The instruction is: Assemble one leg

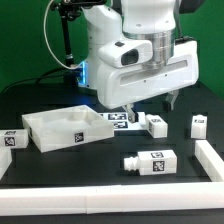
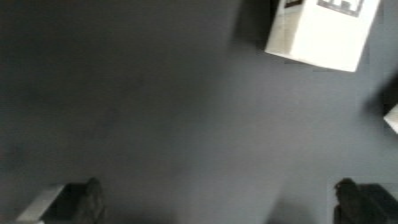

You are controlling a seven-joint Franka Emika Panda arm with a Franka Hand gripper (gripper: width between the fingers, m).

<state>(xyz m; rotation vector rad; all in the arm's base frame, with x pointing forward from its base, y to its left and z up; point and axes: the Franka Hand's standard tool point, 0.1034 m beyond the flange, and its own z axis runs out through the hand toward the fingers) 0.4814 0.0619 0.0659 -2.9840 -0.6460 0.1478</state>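
Evidently nothing is joined yet: white block-shaped plastic legs (image 1: 152, 162) lie loose beside the white rimmed tray-like top (image 1: 62, 128); gripper (image 1: 150, 104) spread, empty.

Bench (image 2: 178, 110): dark and plain, it fills most of the view.
Leg (image 2: 317, 35): white block with a black-and-white tag (image 2: 331, 8), cut by the picture edge.
Tool (image 2: 219, 202): two dark, blurred fingers (image 2: 75, 202), wide apart, nothing between them.
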